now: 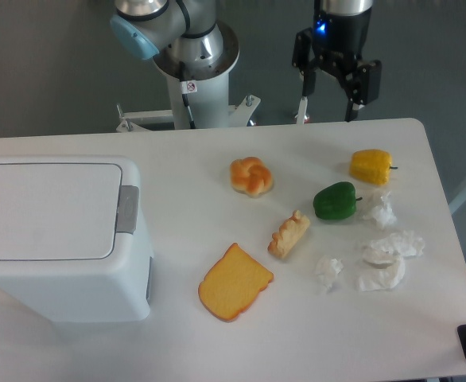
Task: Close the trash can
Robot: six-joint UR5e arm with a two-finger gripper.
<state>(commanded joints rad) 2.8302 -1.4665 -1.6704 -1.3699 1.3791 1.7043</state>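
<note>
Trash can (62,239), white and boxy with rounded corners, sits at the near left of the worktop (217,342). Its flat lid (48,210) lies level and shut on top, and the grey latch tab (127,209) sits at the lid's right edge.

My pincer (326,110) hangs above the far edge of the worktop, right of centre, well apart from the trash can. Its two fingers point down and are spread wide, with nothing between them. A blue light glows on the wrist above it. My arm's base column (193,95) stands behind the far edge, to the left of the pincer.

Spread over the middle and right of the worktop are several food items. A round orange bun (251,176) lies near the centre. To its right and farther right, a yellow pepper (371,166) lies toward the far right side, and a green pepper (335,200) lies just near-left of it. A small pale pastry piece (289,234) lies nearer to me than the bun, and a slice of toast (234,282) lies nearer still, closest of the food to the trash can. Crumpled white paper scraps (384,261) lie at the right, one of them touching the green pepper's right side.
</note>
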